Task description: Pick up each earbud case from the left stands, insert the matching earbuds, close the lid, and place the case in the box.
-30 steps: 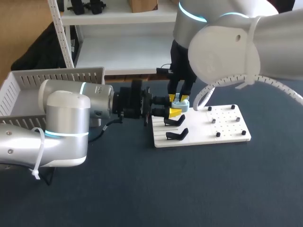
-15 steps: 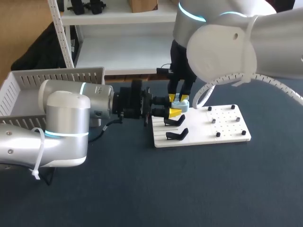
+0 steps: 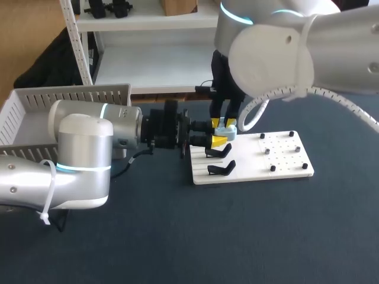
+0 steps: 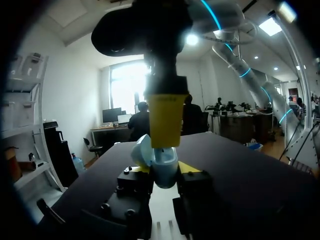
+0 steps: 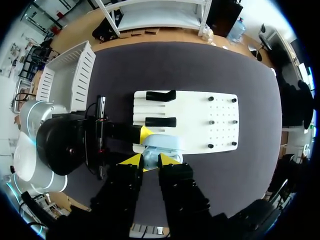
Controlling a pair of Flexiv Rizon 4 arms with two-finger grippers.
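Note:
A light blue earbud case (image 3: 224, 129) hangs just above the far left corner of the white board (image 3: 284, 168). My left gripper (image 3: 218, 134) comes in level from the left and is shut on the case's body (image 4: 164, 172). My right gripper (image 3: 224, 123) comes down from above, its fingers on either side of the case's upper part (image 5: 162, 143). In the left wrist view one right finger (image 4: 165, 120) stands in front of the raised lid (image 4: 141, 151). Two black stands (image 3: 219, 152) on the board's left side are bare.
Small dark pegs (image 3: 272, 168) dot the right half of the board. A white slatted box (image 3: 35, 109) stands at the table's left, behind my left arm. Dark table surface lies free in front of the board.
The upper part of my right arm has drifted slightly to the left. Both grippers and the case have kept their places.

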